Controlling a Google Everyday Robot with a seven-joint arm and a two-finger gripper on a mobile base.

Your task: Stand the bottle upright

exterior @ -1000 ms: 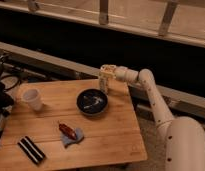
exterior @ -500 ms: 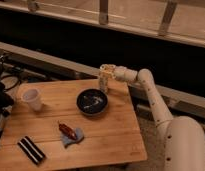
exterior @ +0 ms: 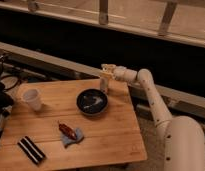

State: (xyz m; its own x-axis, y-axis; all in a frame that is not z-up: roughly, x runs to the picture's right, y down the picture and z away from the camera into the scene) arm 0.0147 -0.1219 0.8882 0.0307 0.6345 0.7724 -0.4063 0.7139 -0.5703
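Note:
The bottle [exterior: 104, 83] is a small, slim, pale cylinder. It stands upright on the wooden table [exterior: 116, 135] near the back edge, just behind the dark bowl. My gripper [exterior: 107, 69] reaches in from the right on the white arm [exterior: 148, 92] and sits right at the top of the bottle. The bottle's top merges with the gripper, so I cannot tell whether they touch.
A dark bowl [exterior: 92, 102] sits mid-table, in front of the bottle. A white cup [exterior: 32, 99] stands at the left. A red object on a blue cloth [exterior: 69, 133] and a black striped item [exterior: 31, 149] lie at the front left. A dark wall and a railing run behind the table.

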